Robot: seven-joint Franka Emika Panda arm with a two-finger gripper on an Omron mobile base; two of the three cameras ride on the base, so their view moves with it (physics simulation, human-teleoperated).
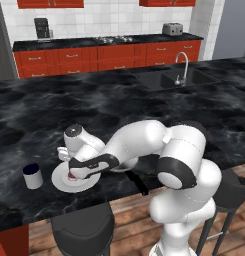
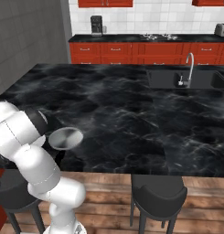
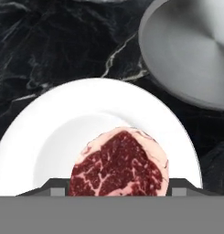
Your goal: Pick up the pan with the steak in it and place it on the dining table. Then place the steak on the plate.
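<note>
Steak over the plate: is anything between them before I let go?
Nothing visible. In the hand view the steak sits between the fingertips, directly over the bare white plate. The pan lies beside the plate, empty and off to one side.

Setting: rendered home kitchen. Evidence: red base cabinets (image 1: 109, 56) under a black counter (image 1: 119, 40) along a white-tiled wall (image 1: 109, 20), coffee machine (image 1: 42, 28), toaster (image 1: 172, 29), stovetop burners (image 1: 113, 38). Black marble table (image 1: 119, 105) carries an inset sink (image 1: 181, 79) with curved faucet (image 1: 184, 65). Dark stools (image 2: 157, 196) on wood floor (image 2: 113, 192).
</note>
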